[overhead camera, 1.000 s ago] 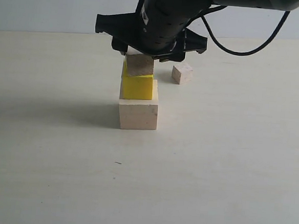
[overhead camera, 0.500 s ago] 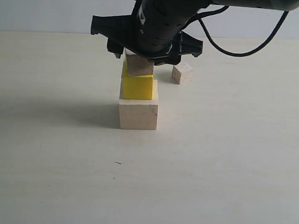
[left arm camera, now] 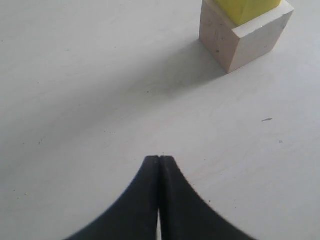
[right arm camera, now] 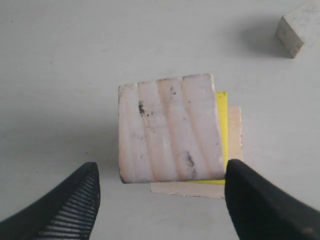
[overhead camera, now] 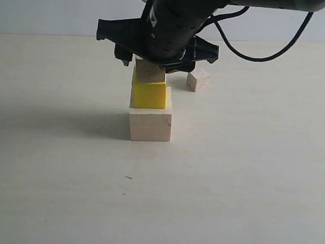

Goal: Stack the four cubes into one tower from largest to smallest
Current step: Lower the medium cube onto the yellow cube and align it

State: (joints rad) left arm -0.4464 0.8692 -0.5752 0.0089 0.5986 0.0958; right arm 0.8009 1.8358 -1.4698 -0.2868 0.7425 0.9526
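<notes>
So grooved cube (overhead camera: 149, 72) is seated on yellow cube (overhead camera: 149, 94), right gripper (right arm camera: 160, 175) spread wide for release. Idle left gripper (left arm camera: 159, 165) is shut.

Four cubes: one large pale wood cube (overhead camera: 150, 126), one yellow cube (overhead camera: 150, 94) on it, one grooved wood cube (overhead camera: 149, 72) above it, one small pale cube (overhead camera: 198, 80) apart from it. Two end effectors: left end effector (left arm camera: 159, 160), right end effector (right arm camera: 161, 170).

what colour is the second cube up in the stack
The second cube is bright yellow, clearest in the exterior view.
</notes>
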